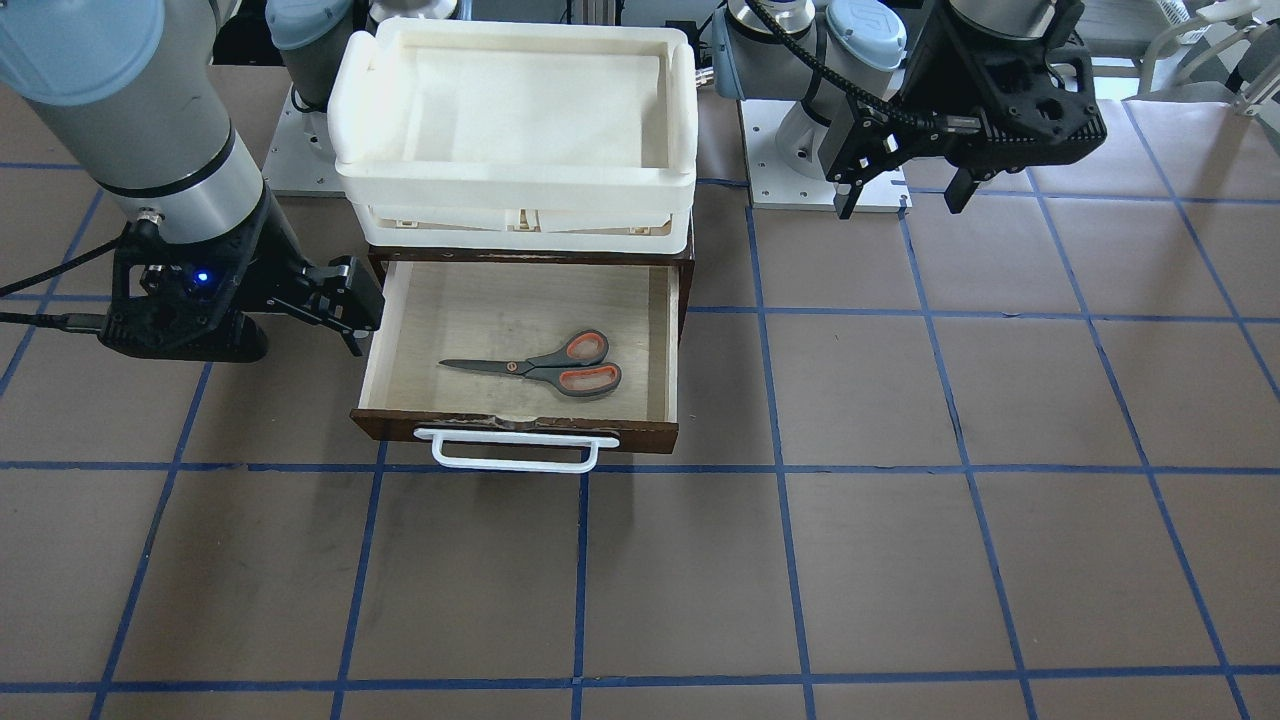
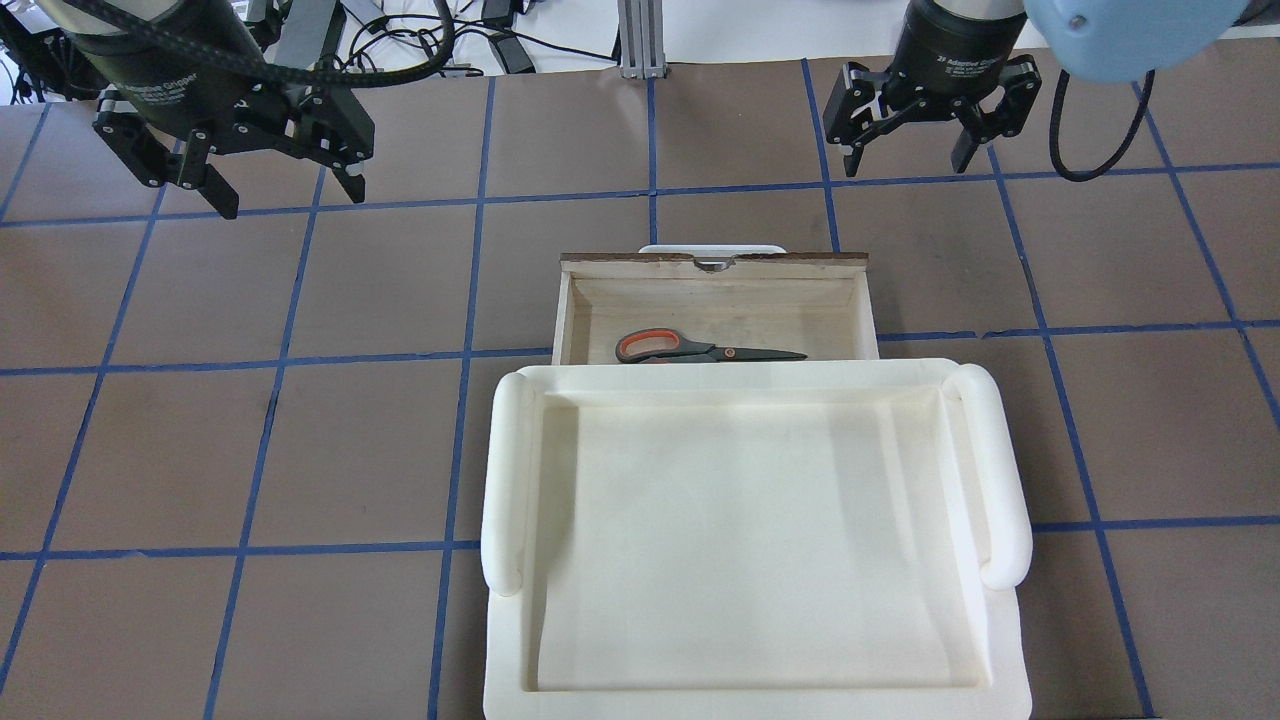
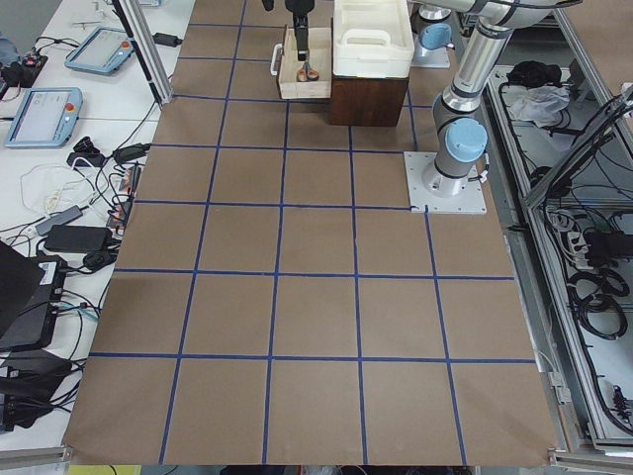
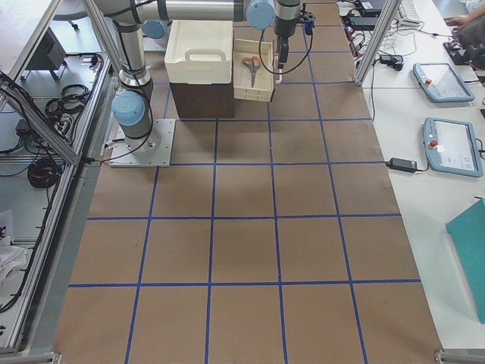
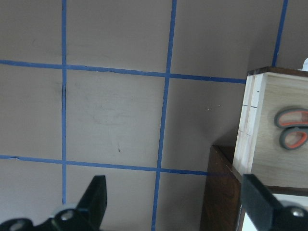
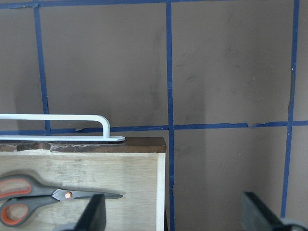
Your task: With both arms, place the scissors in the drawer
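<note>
Overhead view, left to right. Left gripper (image 2: 290,196): fingers spread wide, holding nothing, hanging over bare brown table (image 2: 300,450) with blue tape grid, well apart from the drawer. 1 wooden drawer (image 2: 715,266) at centre, pulled open away from the robot, with 1 white handle (image 2: 712,247) on its dark front panel. 1 pair of scissors (image 2: 700,350) lies flat on the drawer floor, touching neither gripper. Their long axis runs across the drawer, parallel to the front panel. The grey-orange handle loops are toward the robot's left and the blades point toward the robot's right. 1 white tray (image 2: 505,470) sits on the dark brown cabinet (image 1: 688,268); in this view its rim covers the rear of the drawer and cuts off part of the scissors' loops. Right gripper (image 2: 908,162): fingers wide apart, holding nothing, raised over the table near the drawer's right front corner, touching nothing.
</note>
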`<state>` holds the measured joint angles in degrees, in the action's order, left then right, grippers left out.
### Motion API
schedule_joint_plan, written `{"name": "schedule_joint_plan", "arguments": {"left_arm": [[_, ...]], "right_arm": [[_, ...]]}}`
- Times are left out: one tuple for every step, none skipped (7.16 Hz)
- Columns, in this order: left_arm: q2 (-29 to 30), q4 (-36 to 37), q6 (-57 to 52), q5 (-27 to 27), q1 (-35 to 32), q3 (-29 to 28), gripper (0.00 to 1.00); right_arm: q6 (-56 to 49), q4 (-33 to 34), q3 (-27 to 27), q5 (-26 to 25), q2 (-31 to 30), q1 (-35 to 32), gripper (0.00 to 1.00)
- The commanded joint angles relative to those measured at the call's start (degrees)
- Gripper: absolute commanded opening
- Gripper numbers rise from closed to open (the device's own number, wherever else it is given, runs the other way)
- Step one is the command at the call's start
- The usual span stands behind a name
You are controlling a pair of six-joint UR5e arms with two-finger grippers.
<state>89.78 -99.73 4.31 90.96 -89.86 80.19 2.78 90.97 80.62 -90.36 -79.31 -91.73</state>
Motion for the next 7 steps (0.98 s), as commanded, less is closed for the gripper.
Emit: {"name": "schedule_joint_plan", "arguments": {"left_arm": [[-0.75,0.15,-4.12,-0.16,0.04,0.23,1.00],[-0.84,0.23,-4.14,0.01,0.04,0.32,1.00],[-1.01,0.67,-4.22,0.10,0.12,0.67,1.00],[-1.10,0.67,-4.22,0.10,0.04,0.76,1.00],[-1.19,0.76,-4.22,0.01,0.12,0.84,1.00],[-1.19,0.76,-4.22,-0.16,0.04,0.93,1.00],[-1.28,0.76,-4.66,-0.08,0.04,0.93,1.00]], "right_arm": [[0.03,-0.09,0.06,-0.08,-0.06,-0.21,1.00],[0.29,-0.18,0.06,-0.26,0.03,-0.12,1.00],[0.29,-0.18,0.06,-0.17,-0.05,-0.12,1.00],[0.29,-0.18,0.15,-0.26,-0.06,-0.12,1.00],[0.29,-0.09,0.15,-0.17,0.03,-0.12,1.00],[0.29,-0.09,0.15,-0.17,0.03,-0.12,1.00],[0.29,-0.09,0.15,-0.26,0.03,-0.12,1.00]]}}
